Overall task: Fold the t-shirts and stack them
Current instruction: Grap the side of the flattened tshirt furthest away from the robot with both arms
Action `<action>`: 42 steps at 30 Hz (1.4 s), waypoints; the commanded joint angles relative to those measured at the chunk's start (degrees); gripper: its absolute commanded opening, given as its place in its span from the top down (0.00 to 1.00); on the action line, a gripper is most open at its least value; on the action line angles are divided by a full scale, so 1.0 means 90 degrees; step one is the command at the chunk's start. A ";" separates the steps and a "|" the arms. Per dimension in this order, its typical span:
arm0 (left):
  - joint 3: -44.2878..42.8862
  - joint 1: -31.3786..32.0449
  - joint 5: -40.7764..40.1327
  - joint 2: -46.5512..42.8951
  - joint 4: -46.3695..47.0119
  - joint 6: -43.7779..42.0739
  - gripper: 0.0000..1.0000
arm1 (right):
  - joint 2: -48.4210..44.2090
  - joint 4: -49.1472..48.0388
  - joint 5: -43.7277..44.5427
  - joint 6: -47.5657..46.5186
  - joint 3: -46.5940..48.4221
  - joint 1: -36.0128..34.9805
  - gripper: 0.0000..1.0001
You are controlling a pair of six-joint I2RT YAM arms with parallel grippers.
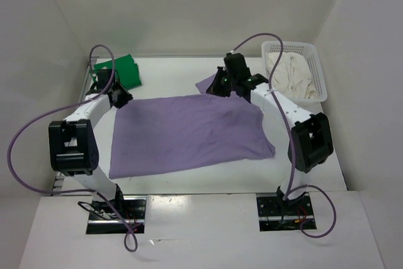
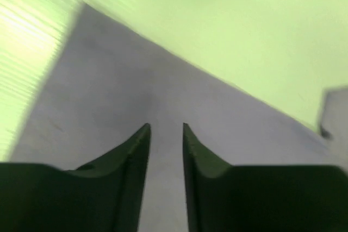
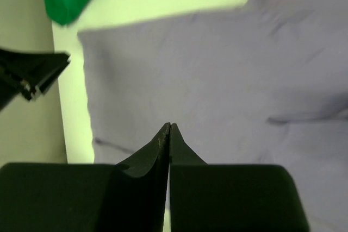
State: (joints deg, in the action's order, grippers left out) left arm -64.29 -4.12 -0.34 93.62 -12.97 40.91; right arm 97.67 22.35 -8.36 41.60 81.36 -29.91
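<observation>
Bolted at the counter's near edge, the left arm base (image 1: 116, 209) and right arm base (image 1: 283, 209) reach over a lavender t-shirt (image 1: 189, 133) spread flat on the counter (image 1: 189, 184). The left hand (image 1: 119, 96), fingers slightly spread, is poised at the shirt's far left corner. The right hand (image 1: 221, 83), fingers pressed together, hovers near the middle of its far edge. A green t-shirt (image 1: 126, 68) lies just beyond the left hand. A cream t-shirt (image 1: 293, 74) fills the basket (image 1: 321, 74) right of the right hand.
</observation>
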 commanded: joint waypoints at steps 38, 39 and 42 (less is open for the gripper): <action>-0.1607 -0.0753 -0.0841 0.2420 0.0709 -0.0590 0.80 | 0.7440 0.2674 0.0908 -0.0853 0.9830 0.1956 0.53; -0.1606 -0.0753 -0.0899 0.2362 0.0709 -0.0590 0.82 | 0.7439 0.2567 0.0987 -0.0853 0.9682 0.1956 0.52; -0.1539 -0.0753 -0.0900 0.2293 0.0767 -0.0590 0.90 | 0.7351 0.2293 0.1338 -0.0853 0.9495 0.1956 0.50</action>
State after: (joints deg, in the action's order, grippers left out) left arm -77.80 -10.59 -8.34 115.44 -8.75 36.16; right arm 165.36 43.11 -0.58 34.54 166.36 -12.43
